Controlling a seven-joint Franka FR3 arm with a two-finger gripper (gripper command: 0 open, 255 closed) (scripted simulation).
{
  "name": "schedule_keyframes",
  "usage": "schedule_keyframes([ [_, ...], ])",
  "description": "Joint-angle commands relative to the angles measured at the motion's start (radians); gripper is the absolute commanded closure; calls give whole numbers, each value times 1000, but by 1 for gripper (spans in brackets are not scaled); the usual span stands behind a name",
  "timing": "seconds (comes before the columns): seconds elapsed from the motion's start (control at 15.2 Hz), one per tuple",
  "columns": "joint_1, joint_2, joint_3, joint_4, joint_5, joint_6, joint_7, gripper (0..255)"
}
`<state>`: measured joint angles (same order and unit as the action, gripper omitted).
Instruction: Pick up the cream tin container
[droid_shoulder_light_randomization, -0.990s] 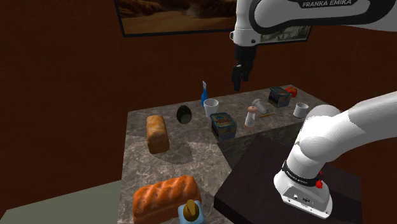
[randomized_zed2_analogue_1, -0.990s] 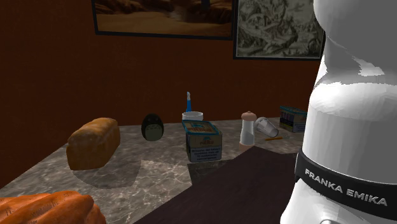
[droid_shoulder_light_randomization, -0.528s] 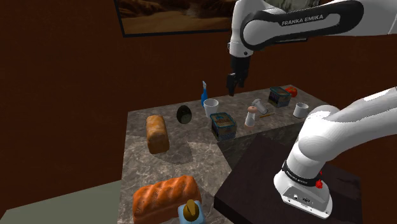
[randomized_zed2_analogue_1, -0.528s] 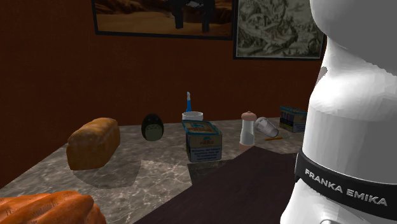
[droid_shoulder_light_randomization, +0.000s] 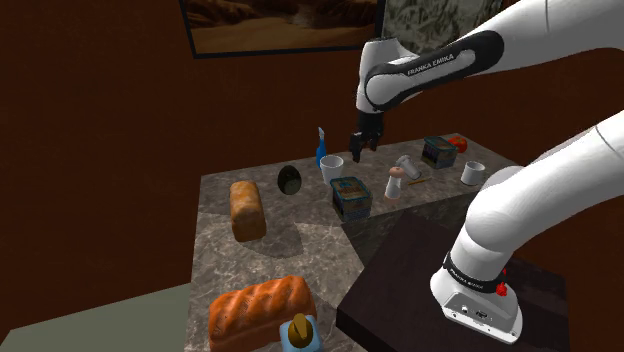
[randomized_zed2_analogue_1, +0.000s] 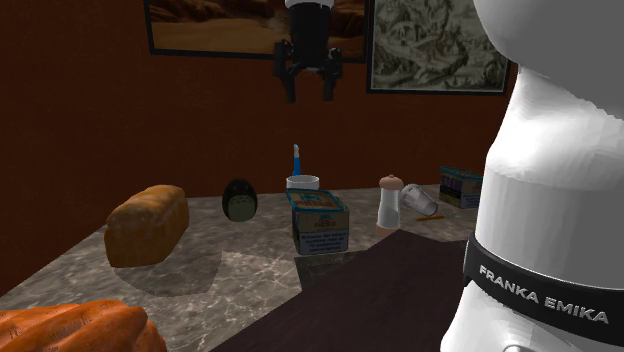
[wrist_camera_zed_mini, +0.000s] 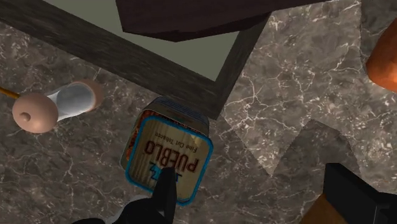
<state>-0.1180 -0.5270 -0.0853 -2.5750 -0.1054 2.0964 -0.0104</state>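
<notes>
The cream tin container (droid_shoulder_light_randomization: 350, 196) is a squarish tin with a cream lid edged in blue, patterned sides and "PUEBLO" lettering. It stands upright on the marble counter near the stand's corner (randomized_zed2_analogue_1: 318, 221). My gripper (droid_shoulder_light_randomization: 361, 142) hangs open high above the counter, above and slightly behind the tin. In the second exterior view the gripper (randomized_zed2_analogue_1: 309, 88) shows its two fingers apart in front of the wall picture. Looking down the gripper (wrist_camera_zed_mini: 249, 175), the tin (wrist_camera_zed_mini: 167, 159) lies beneath one fingertip (wrist_camera_zed_mini: 167, 184), off to one side of the gap.
On the marble counter (droid_shoulder_light_randomization: 300, 250) are a bread loaf (droid_shoulder_light_randomization: 247, 208), a dark egg-shaped object (droid_shoulder_light_randomization: 289, 179), a white cup (droid_shoulder_light_randomization: 331, 167), a shaker (droid_shoulder_light_randomization: 396, 184), a tipped glass (droid_shoulder_light_randomization: 408, 165), a second tin (droid_shoulder_light_randomization: 438, 152) and another cup (droid_shoulder_light_randomization: 472, 172). A big loaf (droid_shoulder_light_randomization: 260, 308) lies at the front. The dark stand (droid_shoulder_light_randomization: 420, 270) is apart from the tin.
The gripper has come down and shifted toward the shoulder view's left, entering the second exterior view from above. Its fingers stay apart. The objects on the counter have not moved.
</notes>
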Motion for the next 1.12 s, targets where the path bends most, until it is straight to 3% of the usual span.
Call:
schedule_keyframes([
  [0.0, -20, 47, -21, -12, -9, 71, 2, 0],
  [0.59, -79, 358, -107, 25, 2, 385, 4, 0],
  [1.06, -115, 626, -157, 123, 113, 580, -56, 0],
])
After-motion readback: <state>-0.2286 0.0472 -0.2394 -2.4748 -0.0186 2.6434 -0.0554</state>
